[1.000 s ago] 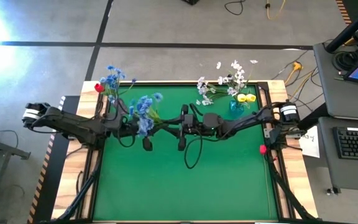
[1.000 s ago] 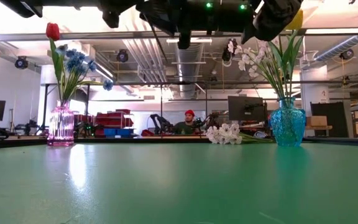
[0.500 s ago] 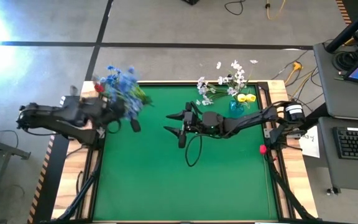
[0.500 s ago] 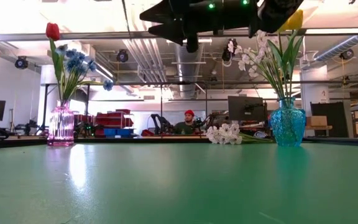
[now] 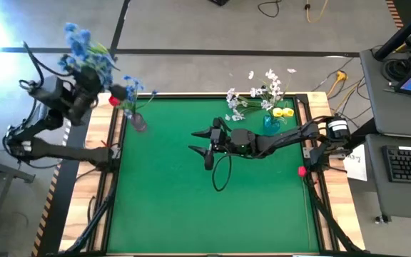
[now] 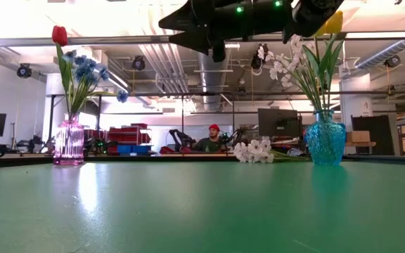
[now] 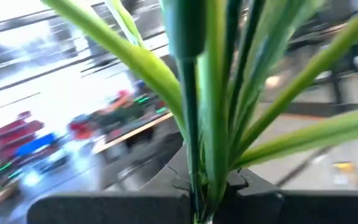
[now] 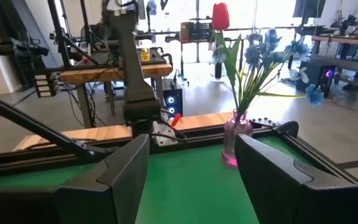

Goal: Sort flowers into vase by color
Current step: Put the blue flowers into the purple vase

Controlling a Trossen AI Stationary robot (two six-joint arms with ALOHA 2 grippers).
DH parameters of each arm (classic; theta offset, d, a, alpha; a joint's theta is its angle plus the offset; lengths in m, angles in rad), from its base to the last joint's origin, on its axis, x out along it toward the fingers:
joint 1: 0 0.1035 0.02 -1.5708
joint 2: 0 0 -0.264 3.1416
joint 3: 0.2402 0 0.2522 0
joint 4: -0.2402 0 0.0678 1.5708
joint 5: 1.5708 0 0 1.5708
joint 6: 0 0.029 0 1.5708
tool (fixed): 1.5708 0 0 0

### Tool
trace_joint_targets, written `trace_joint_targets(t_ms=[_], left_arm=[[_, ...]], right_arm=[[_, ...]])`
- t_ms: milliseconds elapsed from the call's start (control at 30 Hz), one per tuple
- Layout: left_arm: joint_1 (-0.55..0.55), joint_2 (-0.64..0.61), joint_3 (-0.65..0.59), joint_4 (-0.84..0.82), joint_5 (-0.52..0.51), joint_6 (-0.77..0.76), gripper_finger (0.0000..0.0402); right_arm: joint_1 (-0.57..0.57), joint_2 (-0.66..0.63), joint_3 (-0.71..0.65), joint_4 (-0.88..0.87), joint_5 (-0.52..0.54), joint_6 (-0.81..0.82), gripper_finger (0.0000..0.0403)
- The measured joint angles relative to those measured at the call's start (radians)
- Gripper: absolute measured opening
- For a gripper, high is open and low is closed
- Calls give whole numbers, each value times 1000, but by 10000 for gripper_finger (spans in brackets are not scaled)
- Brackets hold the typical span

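Closed fully, in the left gripper (image 7: pixel 207 186), on the thin green stems of a blue flower cluster (image 5: pixel 84 51). Held high and outside the table's left back corner, above the floor and not above the green mat (image 5: pixel 212 207). Near it, at that same corner of the table, the pink vase (image 6: pixel 69 140), already with a red tulip (image 6: pixel 60 35) and some blue flowers (image 6: pixel 86 70). Over the middle of the mat, the right gripper (image 5: pixel 200 140), fingers spread apart and holding nothing. Farther right, the blue vase (image 6: pixel 325 144) with white and yellow flowers, and beside it a white spray (image 6: pixel 255 150) lying on the table.

Possible trouble: slipping of the smooth stems, and then a fall to the floor, out of reach. Also, in lowering into the narrow neck, catching of the long leaves on the tulip, or pushing against the light vase and tipping it.

Compared with one second ago: then both grippers close together over the middle of the table, with the blue cluster between them. Now swung away to the left and lifted with the cluster; on the right, opened wider and staying in its place.
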Motion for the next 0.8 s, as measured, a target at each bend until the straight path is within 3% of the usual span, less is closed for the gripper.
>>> trace_joint_targets(t_ms=[167, 467, 600, 733, 800], left_arm=[[284, -41, -89, -62, 99, -97, 1], [816, -61, -276, -81, 643, -370, 1], [861, -91, -286, -98, 681, -418, 0], [874, -111, -288, -213, 664, -441, 0], [872, -110, -289, -268, 705, -477, 0]], right_arm=[[0, 0, 0, -1, 0, 0, 229], [0, 0, 0, -36, -2, 12, 229], [0, 0, -1, -60, 0, 16, 229], [-2, 0, -2, -56, 0, 17, 228], [-2, 0, -2, -56, 0, 17, 228]])
